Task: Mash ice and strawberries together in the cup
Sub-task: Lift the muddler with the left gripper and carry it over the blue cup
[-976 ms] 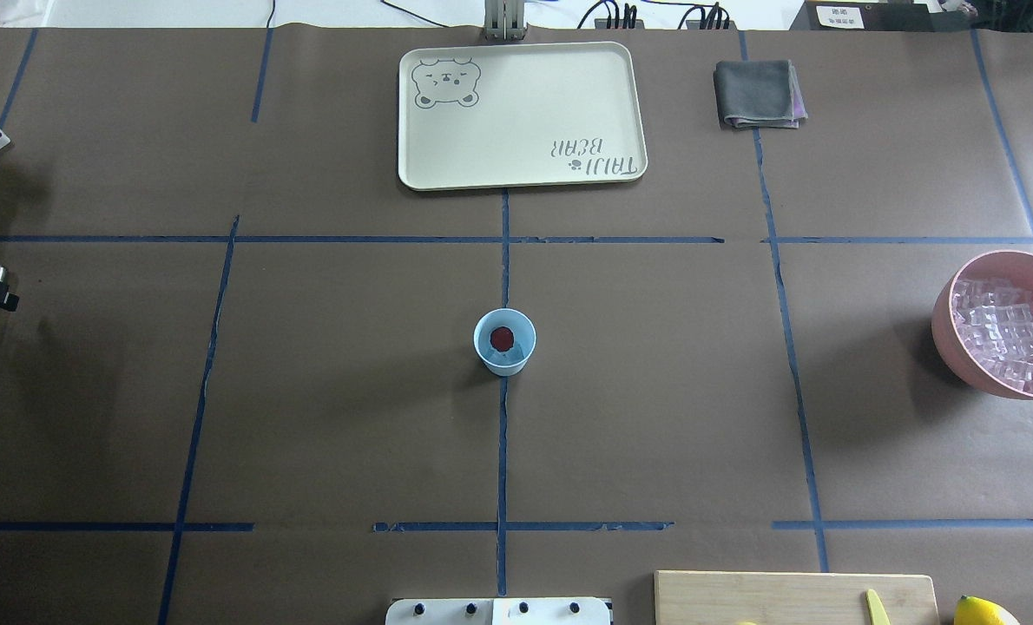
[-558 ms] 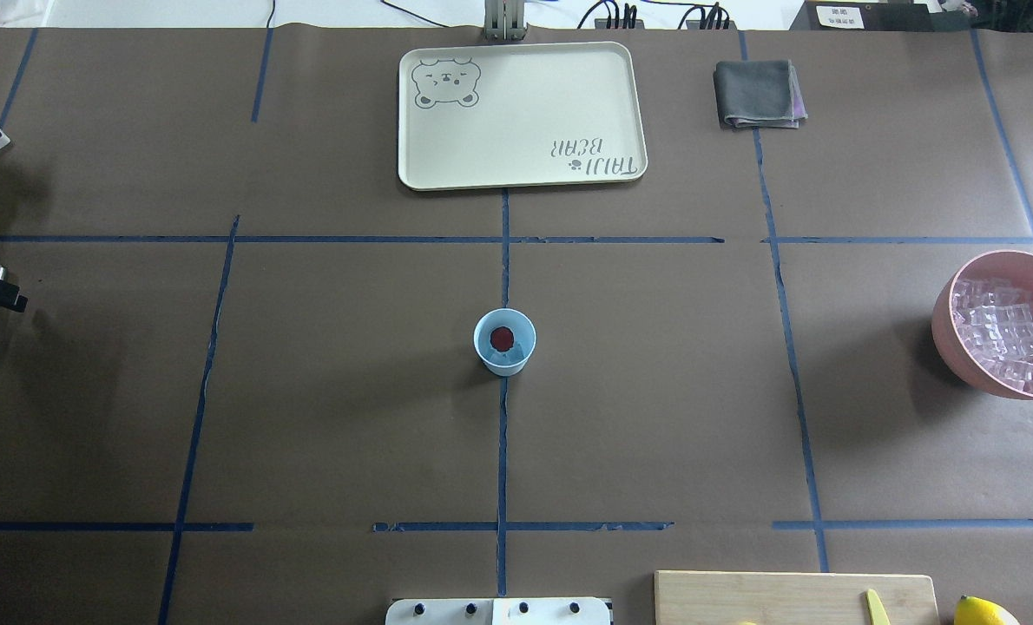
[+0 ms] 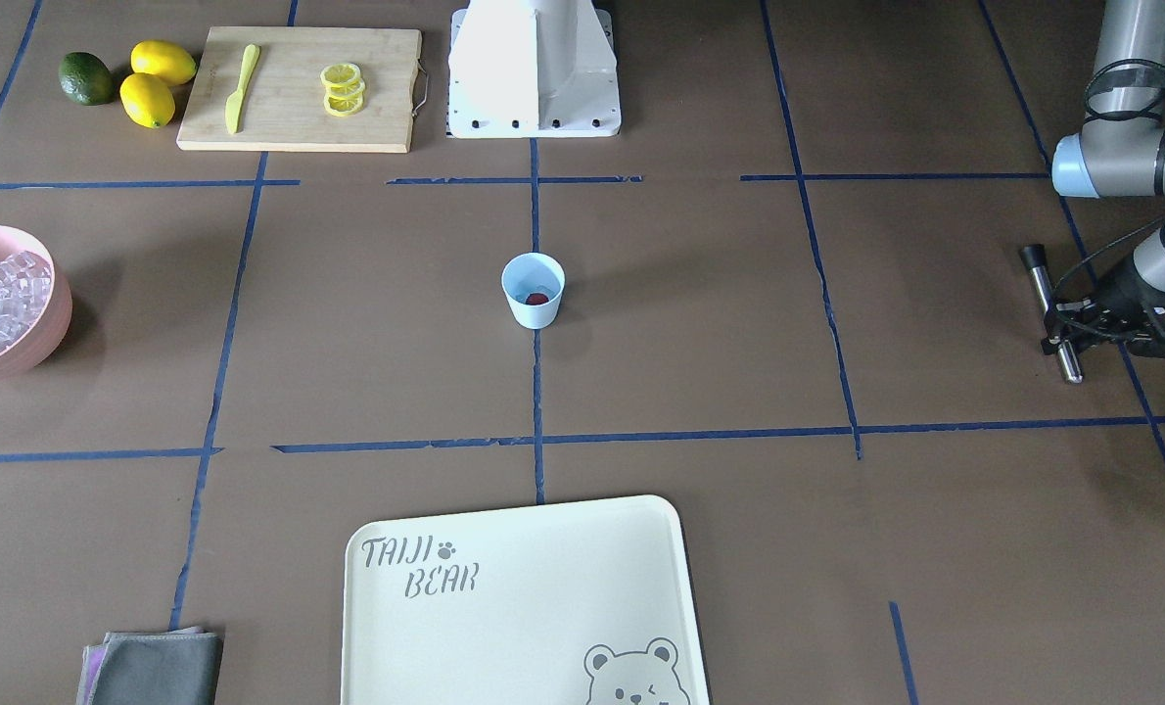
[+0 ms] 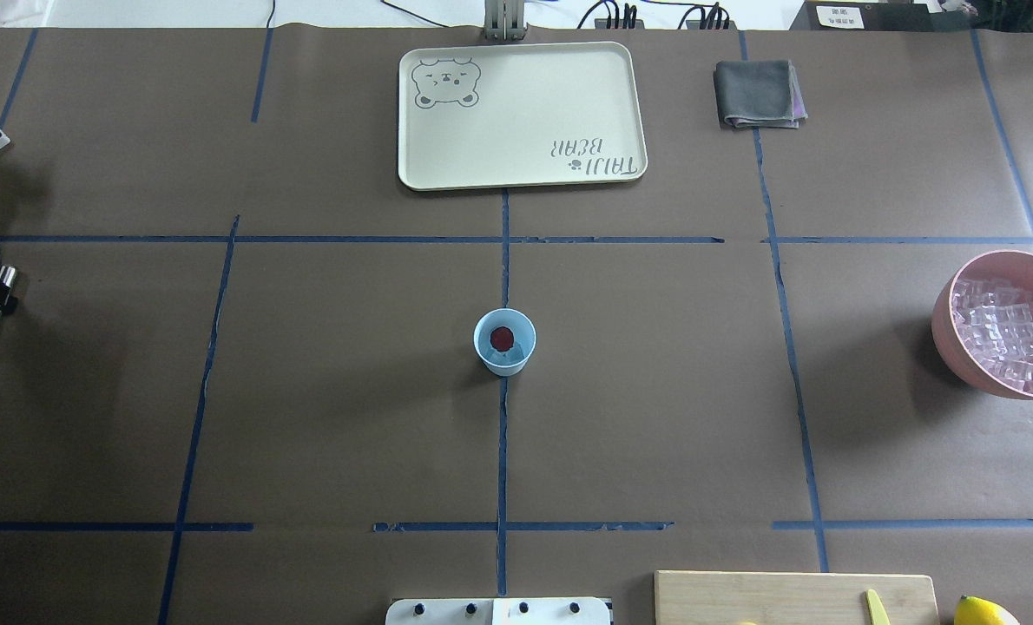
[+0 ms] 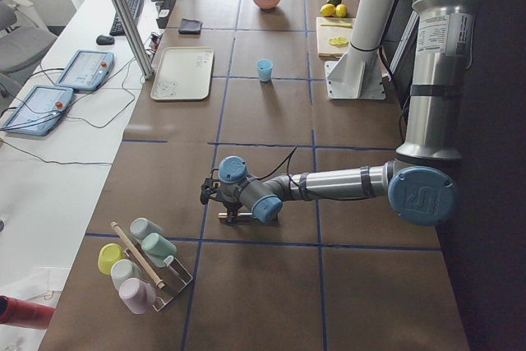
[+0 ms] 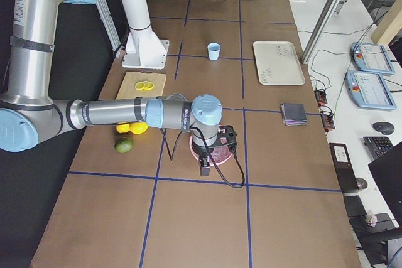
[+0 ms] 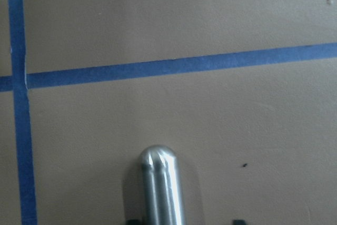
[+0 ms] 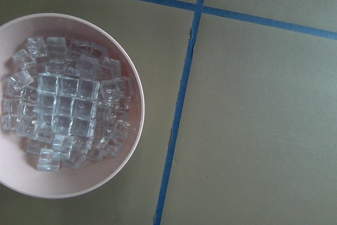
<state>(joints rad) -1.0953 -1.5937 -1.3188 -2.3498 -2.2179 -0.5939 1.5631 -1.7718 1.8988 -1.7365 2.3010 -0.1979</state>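
Cutting board (image 4: 786, 599) and lemon (image 4: 985, 612) line the bottom edge of the overhead frame. At centre, on a blue tape line (image 4: 502, 451), stands the light-blue cup (image 4: 508, 365), upright, a red strawberry (image 4: 503, 337) inside with pale glassy pieces beside it. At the left edge, the left gripper (image 3: 1060, 338) is closing on a metal rod (image 3: 1045, 294), well apart from the cup. At the right edge, ice (image 8: 68, 114) fills a pink bowl (image 4: 946, 330); the right gripper (image 6: 205, 166) hangs over it, fully open. Along the top lie a cream tray (image 4: 525, 104) and folded grey cloth (image 4: 755, 94).
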